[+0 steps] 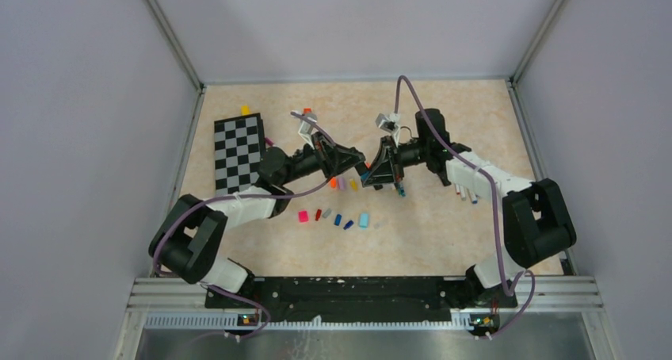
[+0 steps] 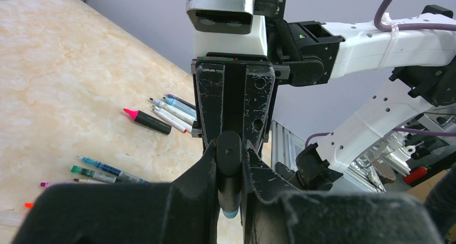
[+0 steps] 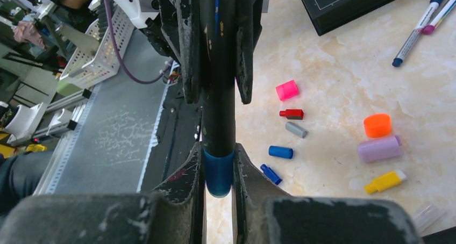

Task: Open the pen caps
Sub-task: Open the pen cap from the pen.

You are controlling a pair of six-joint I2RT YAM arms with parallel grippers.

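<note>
Top external: left tool and right tool meet over the desk, loose pen caps in a row just below. Left wrist: left tool clamped on black pen barrel, other pens lying behind. Right wrist: right tool clamped on its blue cap (still on the pen).

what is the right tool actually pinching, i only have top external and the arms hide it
observer: right wrist view shows the right tool shut on the blue cap of a black pen
operator: is the cap off
observer: no, it sits flush against the pen's barrel with no gap showing
operator: and the other arm
observer: left wrist view shows the left tool clamped on that pen's black barrel, directly facing the right tool
</note>
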